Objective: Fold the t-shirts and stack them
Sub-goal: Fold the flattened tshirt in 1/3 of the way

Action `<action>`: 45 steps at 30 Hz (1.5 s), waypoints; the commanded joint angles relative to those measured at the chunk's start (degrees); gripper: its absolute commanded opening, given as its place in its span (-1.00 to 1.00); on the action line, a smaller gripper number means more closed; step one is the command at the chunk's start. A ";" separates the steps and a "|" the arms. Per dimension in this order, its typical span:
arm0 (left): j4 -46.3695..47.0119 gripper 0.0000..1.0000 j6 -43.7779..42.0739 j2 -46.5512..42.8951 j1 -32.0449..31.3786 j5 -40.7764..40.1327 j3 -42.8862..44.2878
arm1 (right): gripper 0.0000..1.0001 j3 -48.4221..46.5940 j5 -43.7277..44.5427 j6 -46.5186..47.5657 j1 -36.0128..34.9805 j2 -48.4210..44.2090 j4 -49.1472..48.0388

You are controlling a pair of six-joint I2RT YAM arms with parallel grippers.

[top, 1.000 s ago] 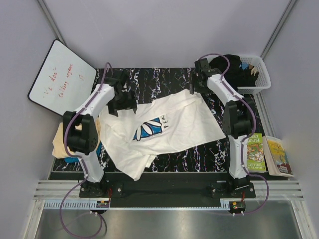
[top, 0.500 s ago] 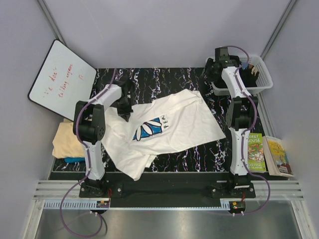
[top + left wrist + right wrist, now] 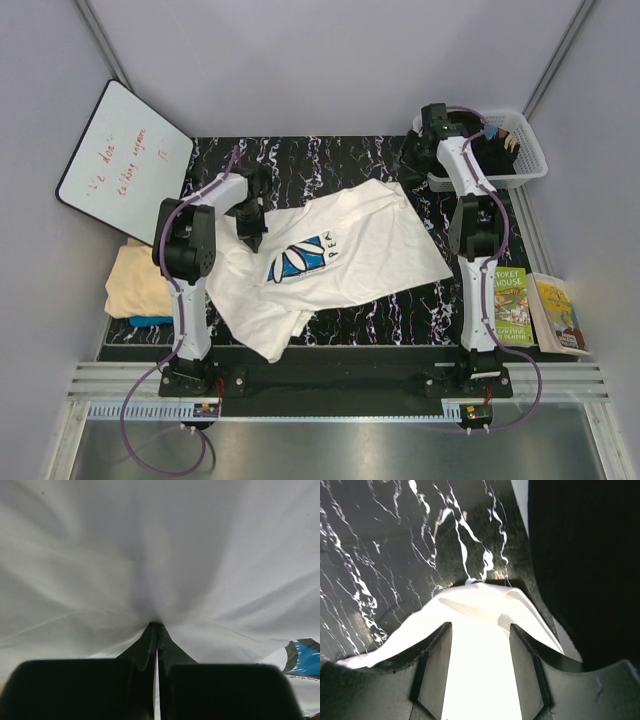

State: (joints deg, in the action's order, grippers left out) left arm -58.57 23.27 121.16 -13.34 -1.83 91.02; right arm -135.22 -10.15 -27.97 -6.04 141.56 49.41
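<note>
The white t-shirt (image 3: 340, 250) lies spread, print up, across the middle of the marbled table (image 3: 330, 160). The left gripper (image 3: 156, 630) is clamped on a pinch of cloth at the shirt's far left, probably to anchor or lift that side for a fold. The right gripper (image 3: 480, 626) hangs over the far right corner beside the basket (image 3: 530, 165) with its jaws apart and no grip evident. The peach shirt (image 3: 135, 280) sits folded on the teal one (image 3: 150, 321) at the left edge, so they appear to be the stack.
</note>
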 commanded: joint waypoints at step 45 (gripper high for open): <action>-0.41 -1.00 0.55 3.20 -0.63 -1.08 0.73 | -0.10 -4.09 9.54 1.69 -1.43 9.88 2.36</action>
State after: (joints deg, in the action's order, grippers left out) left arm -59.09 23.99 121.69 -13.61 -1.98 91.53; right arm -139.17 -4.23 -24.27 -9.17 148.62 48.86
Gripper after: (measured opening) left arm 0.005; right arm 0.454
